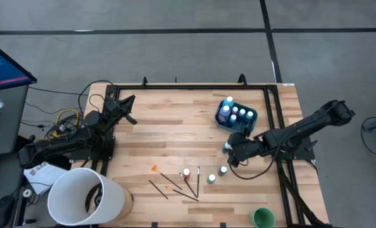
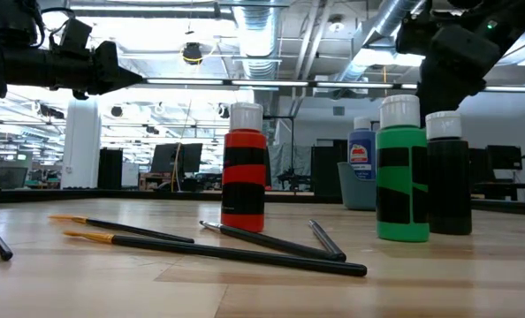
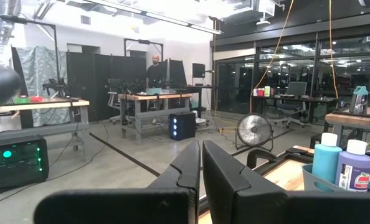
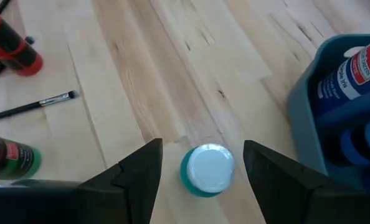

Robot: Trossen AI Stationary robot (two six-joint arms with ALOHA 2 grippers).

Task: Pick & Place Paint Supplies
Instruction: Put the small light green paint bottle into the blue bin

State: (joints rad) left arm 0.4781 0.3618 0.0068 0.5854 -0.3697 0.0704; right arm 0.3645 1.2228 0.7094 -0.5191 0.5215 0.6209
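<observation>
The right claw [image 1: 228, 148] hung over a teal-bodied, white-capped bottle [image 4: 207, 169] standing on the worktop [image 1: 175, 126], its fingers spread apart on either side of the cap, just at seven o'clock of the blue tub [image 1: 236, 116] holding more bottles. Red [image 2: 244, 168], green [image 2: 400, 170] and dark [image 2: 447, 174] bottles stood among scattered brushes [image 2: 271, 243] at the worktop's six o'clock. The left claw [image 1: 130, 101] waited at ten o'clock, fingers together.

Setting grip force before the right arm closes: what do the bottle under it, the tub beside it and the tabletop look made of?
Bottle: likely smooth plastic, with a glossy white cap; it stands between the open fingers of the right pincer. Tub: matte blue-teal plastic by its moulded rounded rim. Tabletop: light wood planks, with visible grain and seams.
</observation>
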